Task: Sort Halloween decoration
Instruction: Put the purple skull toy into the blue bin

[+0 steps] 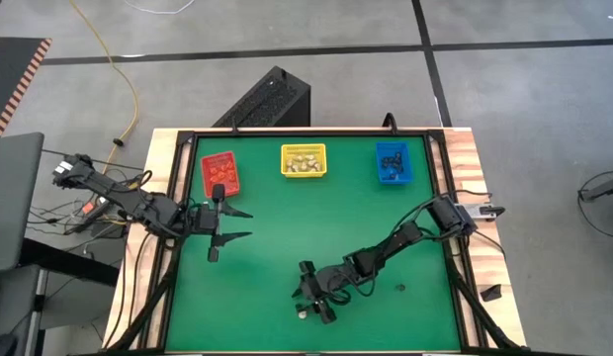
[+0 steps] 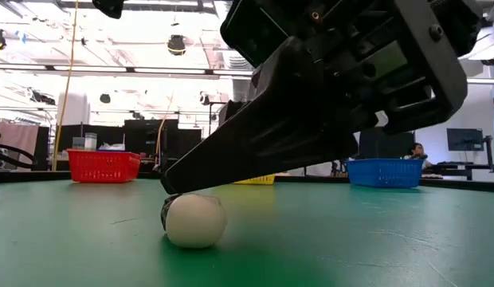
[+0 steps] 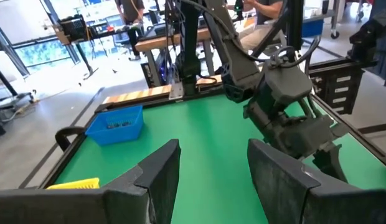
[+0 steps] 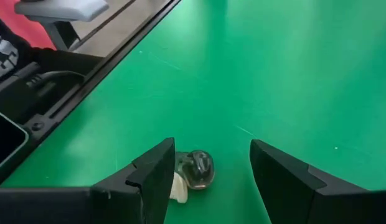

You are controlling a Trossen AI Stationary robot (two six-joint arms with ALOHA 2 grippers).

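Observation:
A tiny trinket [image 4: 196, 169], cream-white with a dark glossy part, lies on the green mat near the table's near edge; it also shows in the low view [image 2: 195, 221] and the high view [image 1: 301, 314]. My right gripper [image 4: 211, 149] is open, low over the mat, with the trinket between its fingers, close to one finger [image 4: 157, 174]. My left gripper [image 1: 230, 225] is open and empty at the table's left, near the red bin [image 1: 219, 171]. A tiny dark trinket [image 1: 400, 288] lies on the mat to the right. My right gripper has one finger [image 2: 231, 159] slanting down right over the top of the trinket's cream-white part [image 2: 191, 199]. I cannot tell whether it touches. The trinket rests on the mat.
The red bin, a yellow bin [image 1: 304, 160] and a blue bin [image 1: 393, 163] stand in a row along the far edge, each with small trinkets inside. A black frame [image 1: 178, 198] borders the mat. Bare green mat lies between the bins and the arms.

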